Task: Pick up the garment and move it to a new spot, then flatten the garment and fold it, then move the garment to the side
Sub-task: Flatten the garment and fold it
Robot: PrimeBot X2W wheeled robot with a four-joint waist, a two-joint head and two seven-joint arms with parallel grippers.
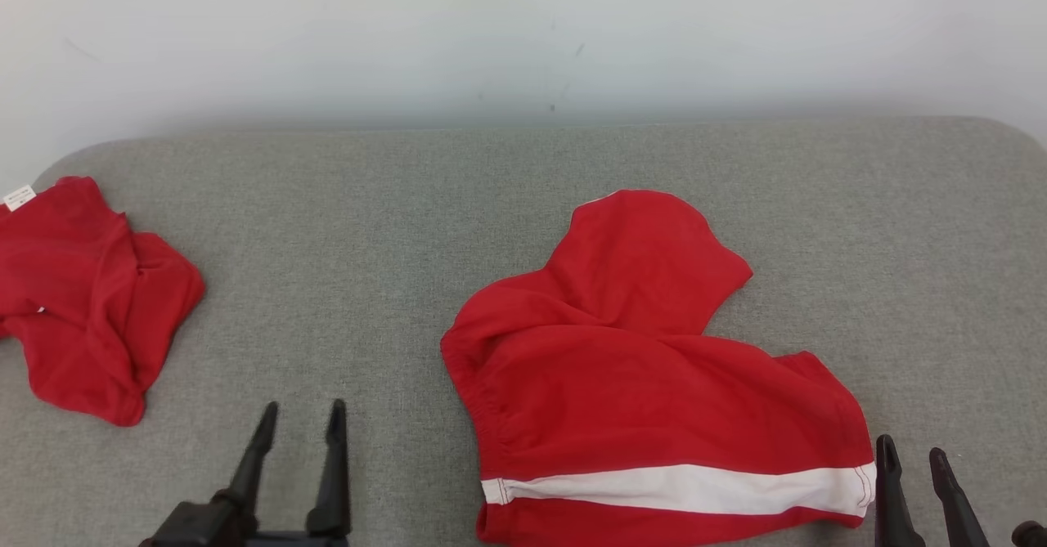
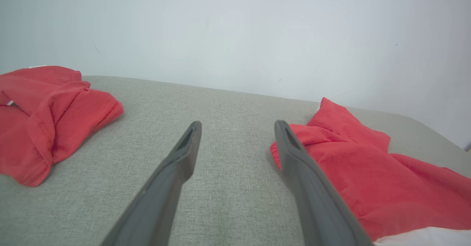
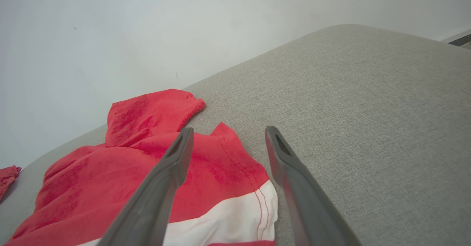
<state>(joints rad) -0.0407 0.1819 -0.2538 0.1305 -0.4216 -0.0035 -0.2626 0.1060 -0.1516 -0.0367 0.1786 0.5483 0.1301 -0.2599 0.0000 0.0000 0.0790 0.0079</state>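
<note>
Garment [image 1: 646, 383] red with white stripe, rumpled on grey cushion [image 1: 368, 228], left gripper [image 1: 303, 406] spread wide and empty, right gripper [image 1: 911, 447] same by its hem, other red cloth [image 1: 82, 302] far left.

A grey fabric-covered desk [image 1: 343, 204] with rounded corners meets a plain pale wall [image 1: 523, 32]; the light is soft and even. Faint marks dot the wall.

Head looks down; both low wrist views share the garment [image 1: 646, 383].
</note>
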